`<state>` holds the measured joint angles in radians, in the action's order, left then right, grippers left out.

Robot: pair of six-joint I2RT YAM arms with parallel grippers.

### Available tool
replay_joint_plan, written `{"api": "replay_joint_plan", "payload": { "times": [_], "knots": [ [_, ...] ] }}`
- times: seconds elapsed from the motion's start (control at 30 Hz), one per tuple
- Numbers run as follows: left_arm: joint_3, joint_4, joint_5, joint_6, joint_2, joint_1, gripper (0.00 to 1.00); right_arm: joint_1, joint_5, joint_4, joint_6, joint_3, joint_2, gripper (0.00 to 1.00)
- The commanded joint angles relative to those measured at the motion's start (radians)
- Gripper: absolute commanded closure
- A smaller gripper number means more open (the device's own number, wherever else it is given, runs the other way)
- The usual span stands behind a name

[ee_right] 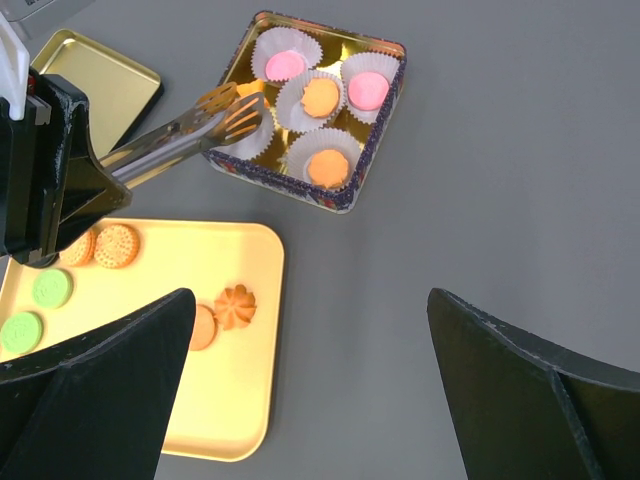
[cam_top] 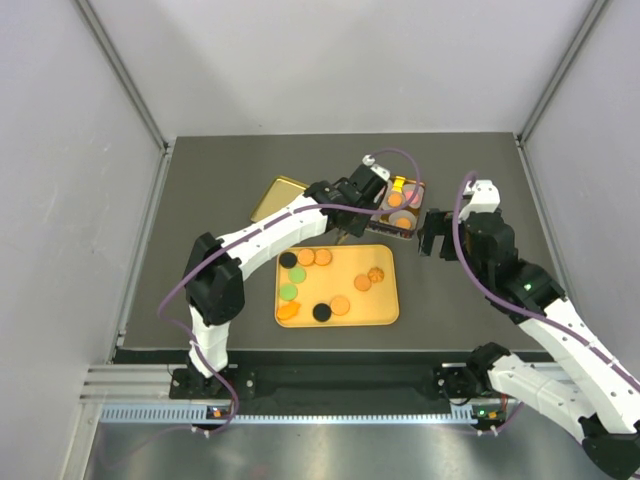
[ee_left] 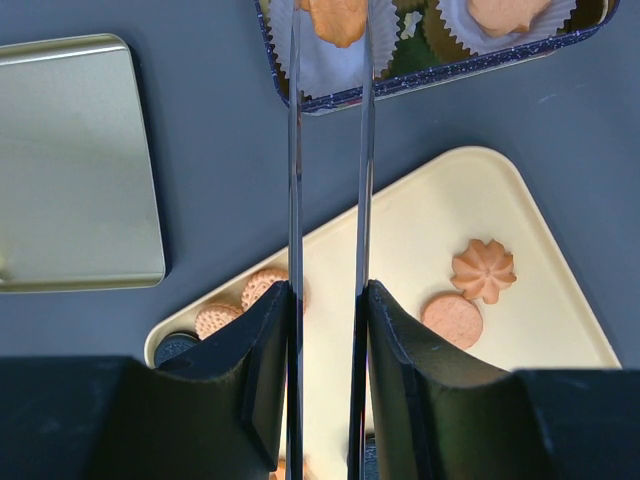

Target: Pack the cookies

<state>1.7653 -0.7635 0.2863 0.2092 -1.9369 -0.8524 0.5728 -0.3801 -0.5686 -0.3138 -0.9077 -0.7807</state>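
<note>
cookies (cam_top: 340, 305) on the tray (cam_top: 385, 300) — tin (ee_right: 290, 188) behind it, lid (cam_top: 278, 198) left of the tin.

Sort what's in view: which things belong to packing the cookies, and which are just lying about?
In the job: cookies on the yellow tray; tin with paper cups; tongs in the left gripper, holding an orange cookie at the tin.
Lying about: gold lid, apart from the tin; right gripper, open and empty.
</note>
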Motion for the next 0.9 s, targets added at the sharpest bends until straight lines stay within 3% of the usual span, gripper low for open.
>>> {"api": "replay_joint_plan", "payload": {
  "times": [0.0,0.87],
  "knots": [
    [0.017,0.024,0.025,-0.016,0.027,0.003,0.81,-0.007,-0.005,0.030,0.013,-0.005,0.011,0.00],
    [-0.023,0.029,0.028,-0.028,0.032,0.006,0.69,-0.008,-0.011,0.024,0.010,-0.005,0.023,0.00]
  ]
}}
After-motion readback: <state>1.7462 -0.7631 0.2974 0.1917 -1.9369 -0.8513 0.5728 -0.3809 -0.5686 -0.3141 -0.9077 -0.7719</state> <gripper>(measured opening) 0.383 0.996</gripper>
